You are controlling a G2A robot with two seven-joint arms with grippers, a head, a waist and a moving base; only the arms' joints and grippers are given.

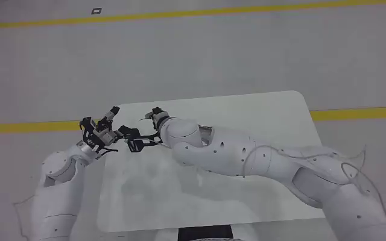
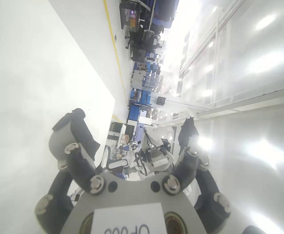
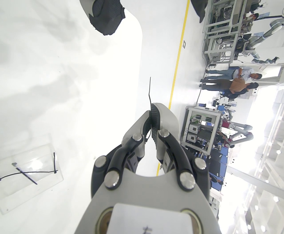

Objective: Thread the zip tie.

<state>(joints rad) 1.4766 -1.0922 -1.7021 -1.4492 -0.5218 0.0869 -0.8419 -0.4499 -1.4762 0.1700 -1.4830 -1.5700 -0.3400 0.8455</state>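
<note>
Zip tie [image 3: 150, 93] is poking out of the right end effector [image 3: 152, 112], pinched tight, right over the far left corner of the table [image 1: 241, 181]. Left end effector [image 2: 133, 121] is gaping wide just beside it.

Plastic zip tie [image 3: 149, 90]; smooth, faintly glossy table [image 1: 259, 120]

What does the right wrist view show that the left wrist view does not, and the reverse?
Right wrist view's own: a clear tray holding more black ties, and a close look at the right gripper, jaws shut on a black zip tie whose thin end sticks out past them.
Left wrist view's own: the left gripper, jaws wide open, holding nothing.
Shared: the white table, the yellow floor line, the left gripper's dark fingertips. A grey gripper farther off in the left wrist view is probably the right one; I cannot be sure.
</note>
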